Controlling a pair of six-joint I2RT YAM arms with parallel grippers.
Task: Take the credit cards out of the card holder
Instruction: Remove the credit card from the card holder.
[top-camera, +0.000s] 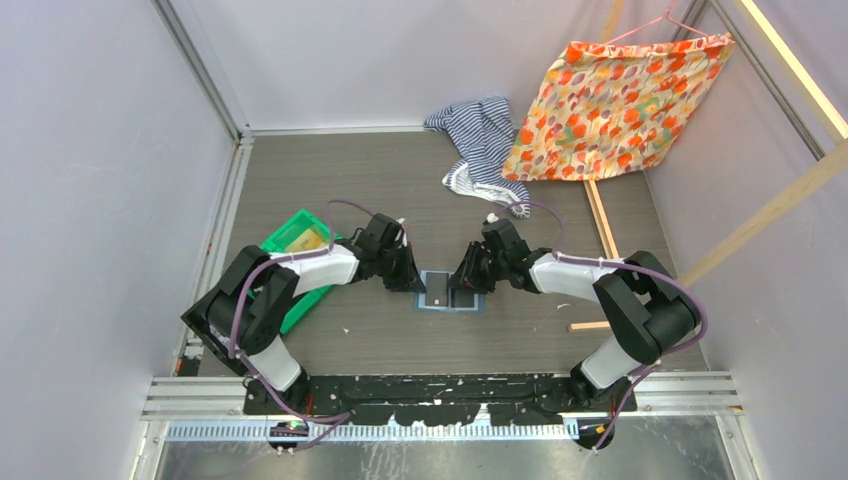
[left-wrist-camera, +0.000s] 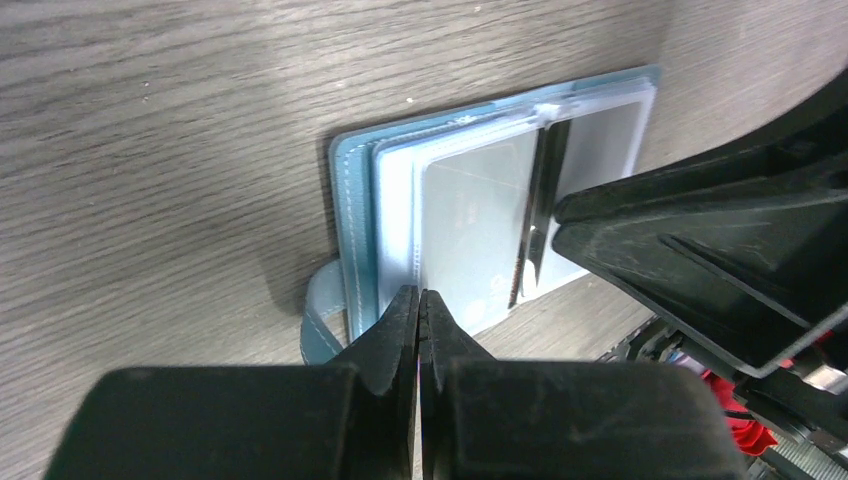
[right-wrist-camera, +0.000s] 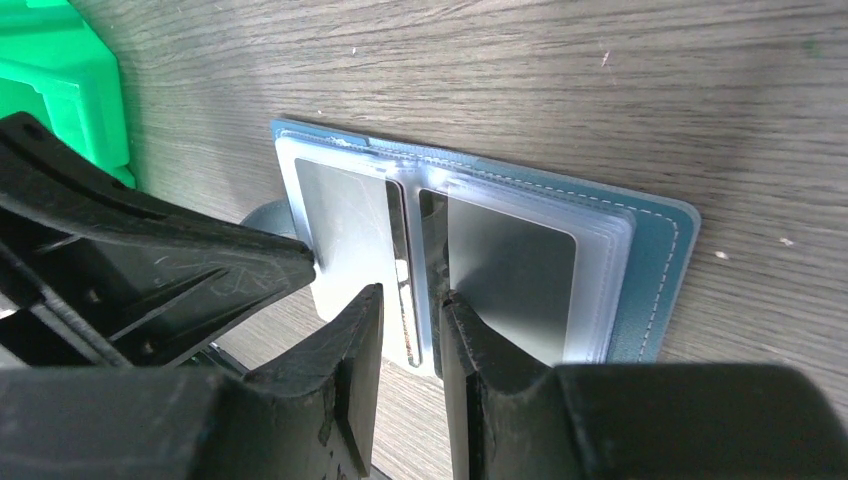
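Note:
The slate-blue card holder lies open on the wooden table between both arms. Its clear sleeves show grey credit cards. My left gripper is shut, and its tips press down on the near edge of one sleeve panel. My right gripper is open a little and straddles a thin sleeve edge that stands up near the holder's spine. A gap shows between that edge and one finger. The holder's strap curls out beside the left fingertips.
A green plastic bin sits left of the holder, behind the left arm. A striped cloth and an orange floral cloth on a hanger lie at the back. A wooden stick lies at the right.

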